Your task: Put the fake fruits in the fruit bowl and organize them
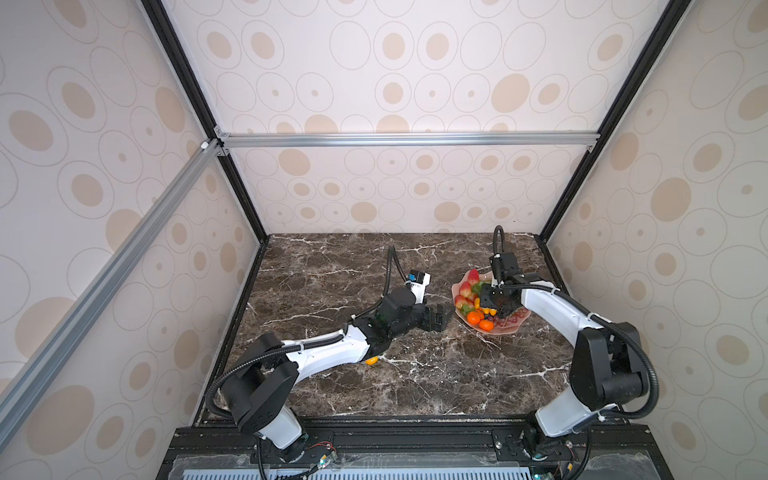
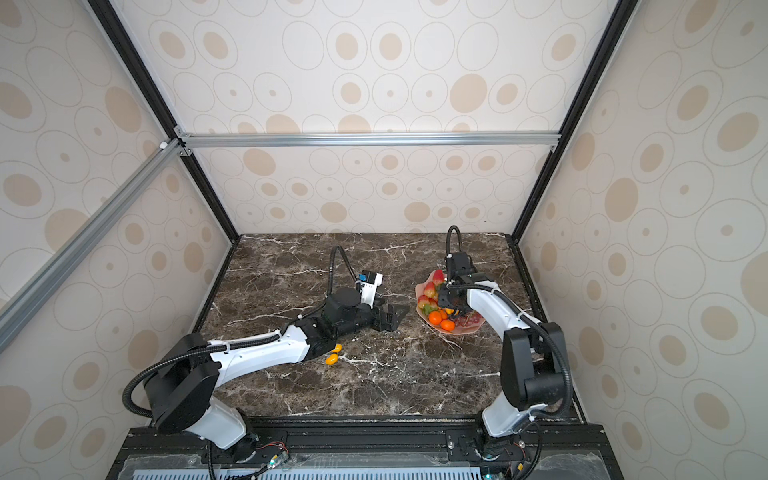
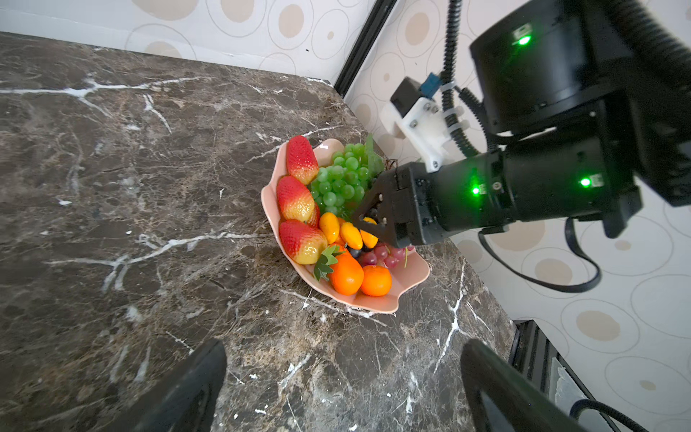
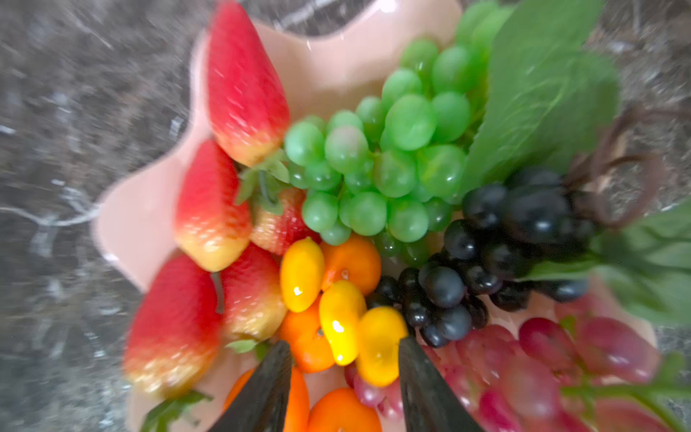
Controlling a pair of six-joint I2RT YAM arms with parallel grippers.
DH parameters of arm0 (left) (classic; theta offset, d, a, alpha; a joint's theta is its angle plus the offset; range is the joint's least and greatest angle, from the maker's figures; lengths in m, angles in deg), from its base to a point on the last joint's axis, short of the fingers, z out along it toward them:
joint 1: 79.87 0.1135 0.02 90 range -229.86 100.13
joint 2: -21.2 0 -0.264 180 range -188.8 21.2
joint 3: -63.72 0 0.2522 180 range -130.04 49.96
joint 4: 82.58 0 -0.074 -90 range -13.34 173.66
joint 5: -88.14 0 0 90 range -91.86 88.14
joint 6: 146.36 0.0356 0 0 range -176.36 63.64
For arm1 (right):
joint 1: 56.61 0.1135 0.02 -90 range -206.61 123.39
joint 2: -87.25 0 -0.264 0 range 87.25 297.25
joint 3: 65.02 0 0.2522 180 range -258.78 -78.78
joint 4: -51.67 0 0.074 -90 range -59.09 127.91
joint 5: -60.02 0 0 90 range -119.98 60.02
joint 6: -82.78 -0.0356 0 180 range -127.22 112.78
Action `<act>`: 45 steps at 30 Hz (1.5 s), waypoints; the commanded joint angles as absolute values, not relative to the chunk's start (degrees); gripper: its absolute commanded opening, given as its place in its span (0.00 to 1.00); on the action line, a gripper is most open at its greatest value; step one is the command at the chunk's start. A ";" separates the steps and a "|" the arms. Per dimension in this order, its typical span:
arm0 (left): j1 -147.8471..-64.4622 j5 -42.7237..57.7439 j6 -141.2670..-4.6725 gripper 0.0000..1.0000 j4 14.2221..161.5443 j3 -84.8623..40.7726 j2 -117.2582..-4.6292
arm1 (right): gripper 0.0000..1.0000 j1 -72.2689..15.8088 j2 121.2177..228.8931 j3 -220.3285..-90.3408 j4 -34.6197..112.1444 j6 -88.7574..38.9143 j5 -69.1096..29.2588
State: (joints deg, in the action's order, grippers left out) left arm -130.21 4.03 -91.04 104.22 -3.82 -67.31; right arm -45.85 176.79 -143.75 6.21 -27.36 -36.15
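1. Closest in, two stray fruits, small and yellow-orange, lie on the marble tabletop. They are just beside the left arm and well apart from the bowl. By my reading they are what remains to be brought in.
2. The left tool sits low over the tabletop between those strays and the bowl. Its jaws are spread fully wide and hold nothing.
3. Beyond it, on the right of the tabletop, stands the fruit bowl, pale pink with a wavy rim and nearly full.
   - Strawberries line one edge, with green grapes and their leaf beside them.
   - There are also dark grapes, red grapes and oranges.
   - Yellow oval fruits are heaped in the middle.
4. The right tool hangs over that heap with its jaws roughly half parted. One yellow oval lies at the tips with a gap showing, so it appears to grip nothing.
5. The step looks like a drop-off into the bowl. Next, the right tool should lift straight clear without nudging the pile. The strays look small and smooth, so they may roll when grasped.
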 commanded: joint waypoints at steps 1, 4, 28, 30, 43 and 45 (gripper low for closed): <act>-129.87 0.79 -89.23 0.99 101.22 -3.08 -62.87 | 0.51 -44.32 171.89 -141.70 6.48 -27.94 -34.71; -128.50 -0.03 -89.54 0.99 100.10 -0.41 -59.07 | 0.52 -41.62 169.28 -140.78 6.43 -28.54 -34.84; -101.23 2.60 -93.98 0.99 73.38 17.82 -20.73 | 0.48 -2.18 187.68 -152.11 11.70 -36.67 -32.51; -99.09 2.35 -94.13 0.99 71.62 17.81 -19.08 | 0.49 -1.45 190.04 -153.47 12.16 -38.68 -32.06; -87.22 8.31 -95.07 0.99 68.89 19.45 -14.22 | 0.52 1.24 203.78 -167.71 4.96 -36.40 -31.31; -86.81 8.89 -95.03 0.99 69.05 19.65 -14.30 | 0.52 1.37 205.32 -169.14 3.97 -35.35 -30.92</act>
State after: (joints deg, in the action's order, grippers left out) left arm -87.64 6.83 -94.51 69.86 19.72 -14.90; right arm 0.86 203.30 -167.03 7.67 -36.87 -31.13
